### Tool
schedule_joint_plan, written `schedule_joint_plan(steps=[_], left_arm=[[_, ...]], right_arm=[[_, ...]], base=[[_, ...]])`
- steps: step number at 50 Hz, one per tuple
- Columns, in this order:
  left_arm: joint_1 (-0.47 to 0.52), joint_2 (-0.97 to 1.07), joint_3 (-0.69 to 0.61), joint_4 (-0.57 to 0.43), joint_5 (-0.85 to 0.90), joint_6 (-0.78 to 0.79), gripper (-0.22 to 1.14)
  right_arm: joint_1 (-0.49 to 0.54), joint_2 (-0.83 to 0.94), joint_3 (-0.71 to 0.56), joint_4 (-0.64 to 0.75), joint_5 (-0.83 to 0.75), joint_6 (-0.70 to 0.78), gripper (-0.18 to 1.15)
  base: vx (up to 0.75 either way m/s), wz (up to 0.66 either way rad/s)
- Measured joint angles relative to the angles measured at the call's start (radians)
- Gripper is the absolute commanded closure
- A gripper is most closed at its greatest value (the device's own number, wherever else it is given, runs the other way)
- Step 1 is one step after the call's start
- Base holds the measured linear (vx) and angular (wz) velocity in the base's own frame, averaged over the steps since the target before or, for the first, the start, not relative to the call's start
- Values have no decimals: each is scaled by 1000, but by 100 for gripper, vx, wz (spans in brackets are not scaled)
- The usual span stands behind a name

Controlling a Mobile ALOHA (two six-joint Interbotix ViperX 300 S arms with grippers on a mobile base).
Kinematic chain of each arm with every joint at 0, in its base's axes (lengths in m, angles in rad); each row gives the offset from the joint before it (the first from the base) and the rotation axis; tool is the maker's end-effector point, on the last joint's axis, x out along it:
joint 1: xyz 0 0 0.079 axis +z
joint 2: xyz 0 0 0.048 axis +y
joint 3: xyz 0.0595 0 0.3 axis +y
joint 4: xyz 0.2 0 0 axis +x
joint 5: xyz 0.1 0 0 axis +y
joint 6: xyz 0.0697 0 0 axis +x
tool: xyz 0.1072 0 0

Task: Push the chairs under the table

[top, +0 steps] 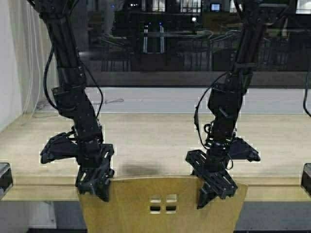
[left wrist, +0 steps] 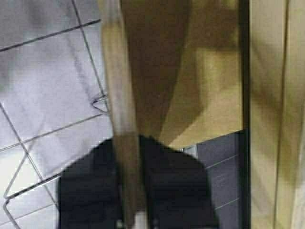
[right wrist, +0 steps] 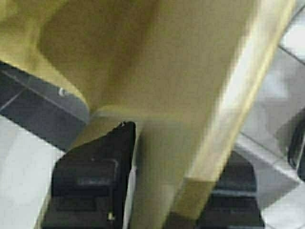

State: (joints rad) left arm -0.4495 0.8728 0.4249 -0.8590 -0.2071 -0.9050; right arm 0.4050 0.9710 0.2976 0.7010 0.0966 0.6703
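One of the chairs [top: 163,204] shows at the bottom middle of the high view: a yellow-tan backrest with small square cutouts, its top edge level with the front edge of the table [top: 155,136]. The seat and legs are out of sight. My left gripper [top: 96,187] is shut on the backrest's left top corner. In the left wrist view the thin backrest edge [left wrist: 119,95] runs between the two black fingers [left wrist: 176,191]. My right gripper [top: 215,190] is shut on the right top corner, with the backrest [right wrist: 190,95] between its fingers [right wrist: 95,181].
Behind the pale table runs a white sill and a dark window. A black object [top: 4,177] sits at the table's left front edge and another [top: 306,177] at the right. Grey tiled floor [left wrist: 43,95] lies below the chair.
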Motion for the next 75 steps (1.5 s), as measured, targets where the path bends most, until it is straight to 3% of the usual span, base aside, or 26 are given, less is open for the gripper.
schedule_joint_plan(steps=[8,18,23,26,45,65,75], left_arm=[[2,0,0,0,12,0,63],[2,0,0,14,15,66,26],[0,-2,-5,26,15,127,8],[0,-2,-12,29,18,147,2],[5,-83,23,29,61,163,3],[26,-356,179,29,123,210,3],[25,-502,282,31,140,262,3]], right_arm=[[2,3,-11,0,5,0,75],[-6,6,-34,0,43,-11,27],[-18,6,-51,-15,83,-135,11],[-20,6,-55,-21,97,-160,11],[-28,-66,-14,-21,126,-144,11],[-92,-377,169,-67,198,-144,11],[-106,-509,196,-141,247,-161,11]], base=[[4,0],[0,-1],[-1,-1],[-1,-1],[0,0],[0,0],[0,0]])
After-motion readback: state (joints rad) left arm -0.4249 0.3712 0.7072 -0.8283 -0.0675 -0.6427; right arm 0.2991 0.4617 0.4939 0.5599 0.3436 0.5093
